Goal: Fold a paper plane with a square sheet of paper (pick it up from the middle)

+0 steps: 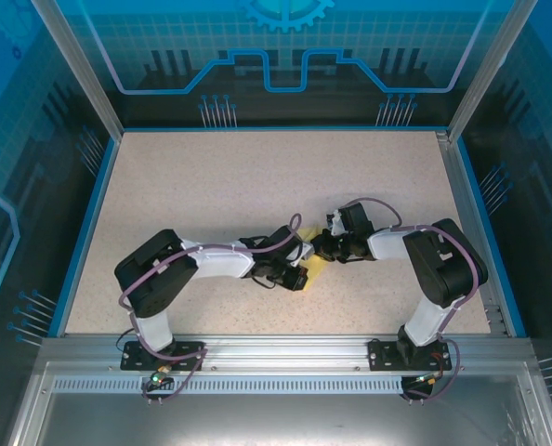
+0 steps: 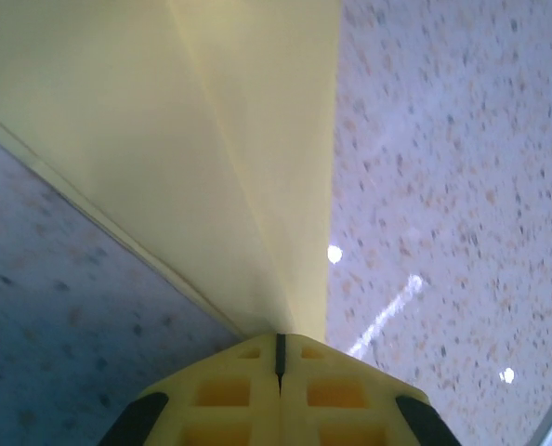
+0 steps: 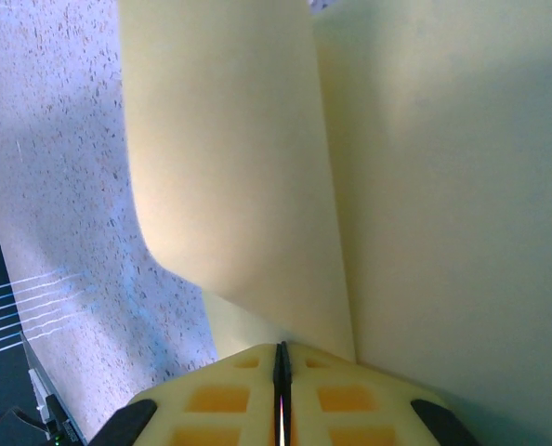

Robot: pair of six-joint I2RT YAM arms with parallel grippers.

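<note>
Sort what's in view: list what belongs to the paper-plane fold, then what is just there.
In the job:
- pale yellow paper, creased, held between the arms
- left gripper, shut on the paper
- right gripper, shut on the paper

Just there:
- speckled table
- aluminium frame
- blue backdrop

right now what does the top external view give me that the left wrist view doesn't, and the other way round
Top external: both arms, the left arm and right arm, meeting mid-table. Left wrist: the left gripper shut on the pale yellow paper, with a long crease running up it. Both: the paper and the speckled table.
</note>
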